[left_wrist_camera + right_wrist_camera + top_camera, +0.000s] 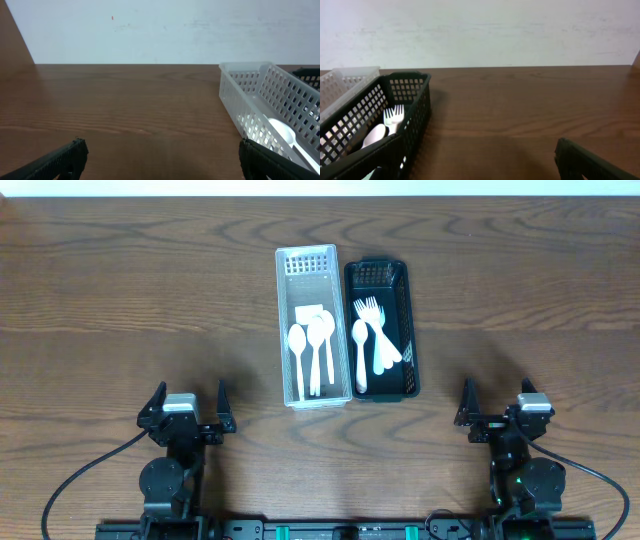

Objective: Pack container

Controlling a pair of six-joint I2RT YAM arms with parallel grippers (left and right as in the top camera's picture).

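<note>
Sitting at the middle of the brown wooden table (pixel 120 300), the white perforated plastic basket (pixel 308 264) holds 3 white plastic spoons (pixel 318 338), bowls toward the far end. Just beside it on the right, the black perforated plastic basket (pixel 376 275) holds several white plastic forks (pixel 370 310) and 1 lone white spoon (pixel 360 332). At the table's near edge, well apart from both baskets, the left gripper (pixel 188 398) and right gripper (pixel 497 402) each have fingers spread wide, holding nothing.

Bare table (pixel 120 300) flanks white basket (pixel 310 262), black basket (pixel 378 275).
</note>
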